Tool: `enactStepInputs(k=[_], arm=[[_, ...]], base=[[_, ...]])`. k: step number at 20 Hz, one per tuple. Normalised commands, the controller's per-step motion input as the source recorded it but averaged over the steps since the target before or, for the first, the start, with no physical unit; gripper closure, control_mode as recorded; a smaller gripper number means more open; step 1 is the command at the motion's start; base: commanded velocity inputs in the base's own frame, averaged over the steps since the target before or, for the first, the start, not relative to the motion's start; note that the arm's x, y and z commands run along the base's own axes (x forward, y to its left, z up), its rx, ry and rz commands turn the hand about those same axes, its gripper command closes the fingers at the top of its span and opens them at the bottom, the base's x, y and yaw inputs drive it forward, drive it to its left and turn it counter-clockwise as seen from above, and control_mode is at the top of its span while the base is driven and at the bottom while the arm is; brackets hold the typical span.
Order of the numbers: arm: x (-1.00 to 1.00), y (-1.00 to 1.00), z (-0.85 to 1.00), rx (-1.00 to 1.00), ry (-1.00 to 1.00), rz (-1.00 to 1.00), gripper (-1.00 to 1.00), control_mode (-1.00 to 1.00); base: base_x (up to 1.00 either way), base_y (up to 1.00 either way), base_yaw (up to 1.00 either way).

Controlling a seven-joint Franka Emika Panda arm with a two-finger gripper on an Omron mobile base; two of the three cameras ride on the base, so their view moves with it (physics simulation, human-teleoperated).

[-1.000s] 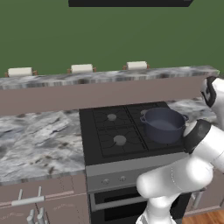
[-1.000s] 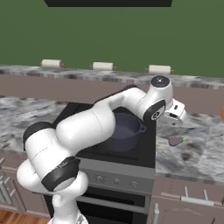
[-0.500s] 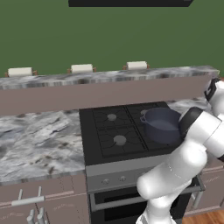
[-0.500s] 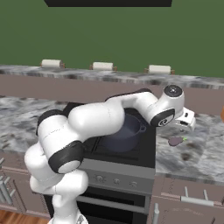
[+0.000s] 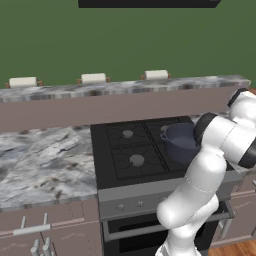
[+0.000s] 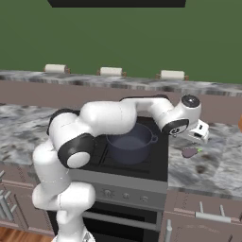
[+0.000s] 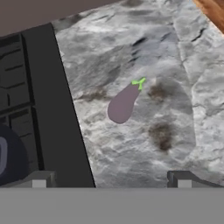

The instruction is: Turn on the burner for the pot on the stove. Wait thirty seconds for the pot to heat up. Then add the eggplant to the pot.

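Stove (image 6: 163, 163) with pot (image 6: 130, 142), seemingly empty; eggplant (image 7: 124, 103) outside.

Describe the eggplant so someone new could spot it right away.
Find the black four-burner stove; on the grey marbled stone counter just right of it lies the small dull purple eggplant with a green stem, below the claw. It is the lone purple thing on that stone.

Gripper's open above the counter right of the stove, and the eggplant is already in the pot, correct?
Not quite. The eggplant lies on the counter beside the stove, not in the pot, as the hand view shows. The gripper is open above that counter.
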Motion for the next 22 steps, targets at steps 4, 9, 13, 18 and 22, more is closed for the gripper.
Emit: enactStepInputs(k=[4,9,13,18,22], arm=[[0.19,0.00,-0.20,0.12,0.06,0.00,-1.00,-1.00],[0.13,0.00,-0.20,0.17,0.05,-0.04,-1.00,-1.00],[0.04,0.00,-0.09,0.13,0.01,-0.08,-1.00,-1.00],[0.03,0.00,-0.02,0.04,0.03,-0.12,-1.00,-1.00],[0.00,0.00,0.00,0.00,0.02,0.00,-1.00,-1.00]], base=[[0.00,0.00,0.00],[0.00,0.00,0.00],[0.00,0.00,0.00],[0.00,0.00,0.00],[0.00,0.00,0.00]])
